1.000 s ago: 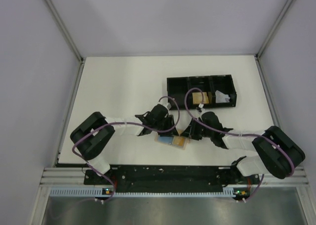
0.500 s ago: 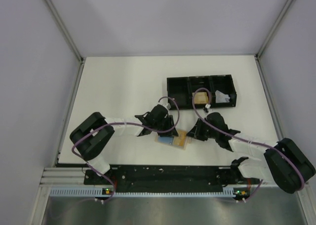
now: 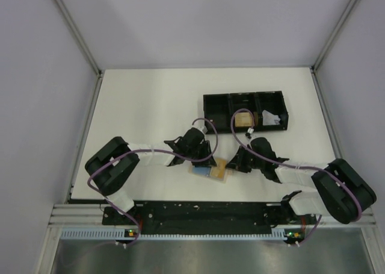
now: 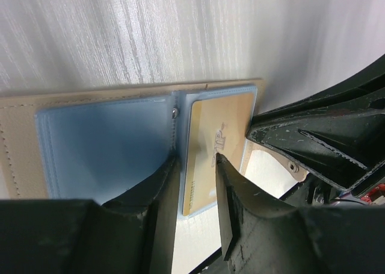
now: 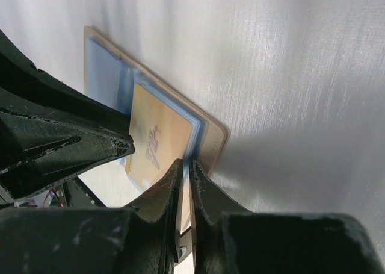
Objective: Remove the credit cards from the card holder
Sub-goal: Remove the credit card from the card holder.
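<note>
Left jaws, partly spread, press down on the open card holder [image 4: 102, 141] flat on the desk [image 4: 150, 33]. A gold credit card [image 4: 219, 123] in its right pocket lies under and between them. Right jaws, almost pressed together, pinch the holder's right edge.

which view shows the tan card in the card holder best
Left wrist: the tan card sits nearly whole in one pocket of the open card holder, its raised print visible. Right wrist shows it slanted, its near end hidden. Top external shows only a tiny tan patch.
</note>
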Controlling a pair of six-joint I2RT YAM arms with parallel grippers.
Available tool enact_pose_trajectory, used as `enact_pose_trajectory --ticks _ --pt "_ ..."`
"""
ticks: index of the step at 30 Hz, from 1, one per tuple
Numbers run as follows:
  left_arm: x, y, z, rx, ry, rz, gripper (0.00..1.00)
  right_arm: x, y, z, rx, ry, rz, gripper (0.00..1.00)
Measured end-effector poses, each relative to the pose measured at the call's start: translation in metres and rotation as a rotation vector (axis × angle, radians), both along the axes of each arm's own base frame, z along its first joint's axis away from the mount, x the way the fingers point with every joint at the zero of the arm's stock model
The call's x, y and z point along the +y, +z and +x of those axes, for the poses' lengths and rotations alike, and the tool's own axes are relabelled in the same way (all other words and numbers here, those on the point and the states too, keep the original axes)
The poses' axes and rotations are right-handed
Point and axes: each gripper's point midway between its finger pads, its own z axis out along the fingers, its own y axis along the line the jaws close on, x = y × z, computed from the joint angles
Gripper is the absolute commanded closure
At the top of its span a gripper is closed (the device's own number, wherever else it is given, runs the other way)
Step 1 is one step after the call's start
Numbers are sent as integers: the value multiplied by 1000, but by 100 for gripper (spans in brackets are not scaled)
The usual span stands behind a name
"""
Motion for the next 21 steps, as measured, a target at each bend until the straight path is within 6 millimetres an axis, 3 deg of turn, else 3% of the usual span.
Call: enact_pose_trajectory --ticks 8,12,17,21 --pt "2 -3 0 18 23 -16 73 3 -2 2 5 7 19 95" --pt "4 -4 -1 26 38 -38 81 3 -2 3 9 8 25 96" --pt "6 -5 -2 35 60 -78 100 3 -2 3 12 11 36 96" --pt "7 -5 -5 42 71 -110 100 3 -2 4 10 11 38 96"
